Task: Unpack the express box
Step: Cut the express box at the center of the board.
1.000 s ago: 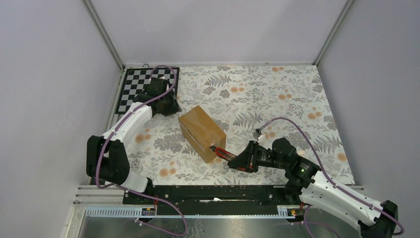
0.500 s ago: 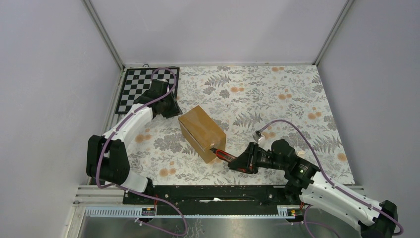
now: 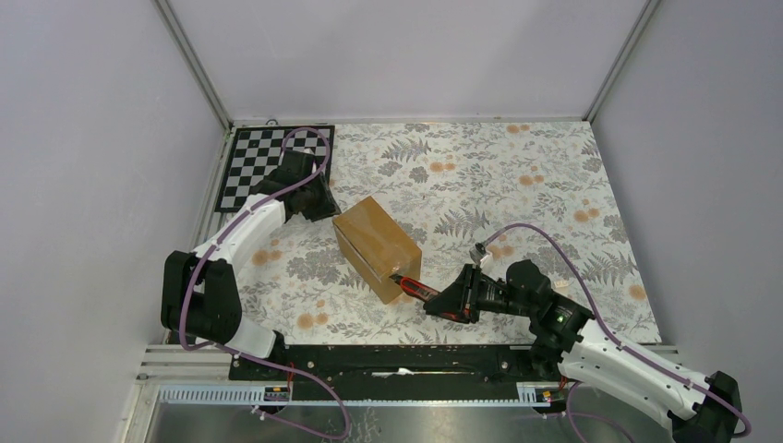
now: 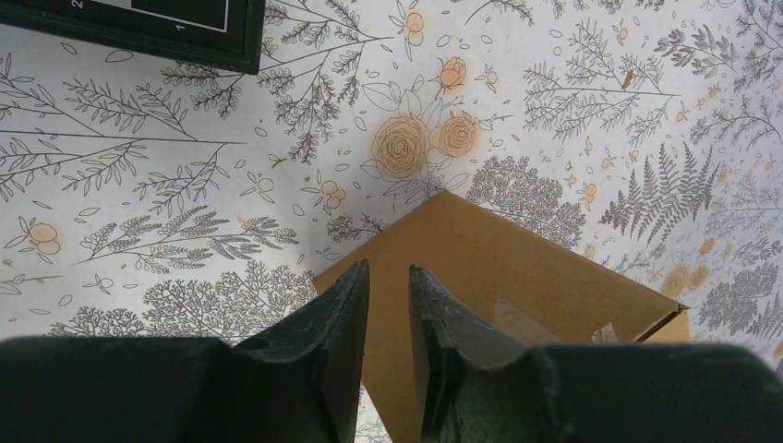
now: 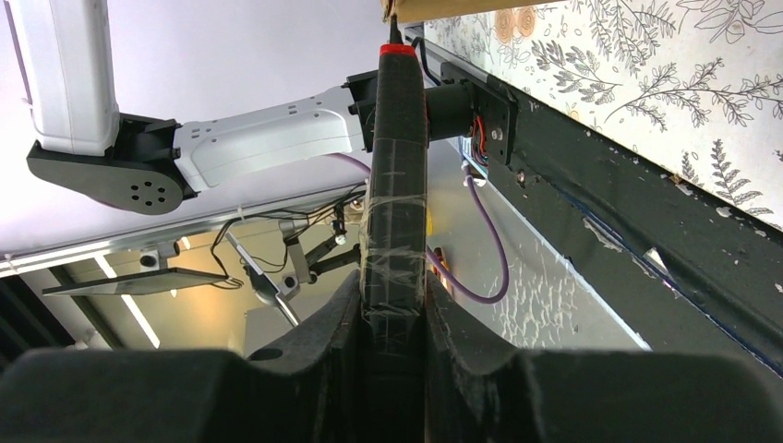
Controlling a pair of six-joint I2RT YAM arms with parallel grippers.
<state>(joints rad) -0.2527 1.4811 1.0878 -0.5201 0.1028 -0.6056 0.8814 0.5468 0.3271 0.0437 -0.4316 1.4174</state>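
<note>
The express box (image 3: pixel 376 247), a plain brown carton, lies at an angle in the middle of the floral mat. My left gripper (image 3: pixel 320 205) hovers at its far left corner. In the left wrist view the fingers (image 4: pixel 343 314) stand a narrow gap apart over the box corner (image 4: pixel 517 277), with nothing between them. My right gripper (image 3: pixel 445 302) is shut on a black, tape-wrapped cutter with a red tip (image 3: pixel 415 287), whose blade end touches the box's near right corner. The right wrist view has the cutter (image 5: pixel 397 185) clamped between the jaws, pointing at the box edge (image 5: pixel 443 7).
A black-and-white checkerboard (image 3: pixel 263 161) lies at the mat's far left corner, its edge (image 4: pixel 138 23) also in the left wrist view. Grey walls enclose the table on three sides. The black mounting rail (image 3: pixel 397 360) runs along the near edge.
My left gripper's jaws have narrowed and it has edged slightly toward the box corner. The right gripper with the cutter has stayed still; the box has not moved.
</note>
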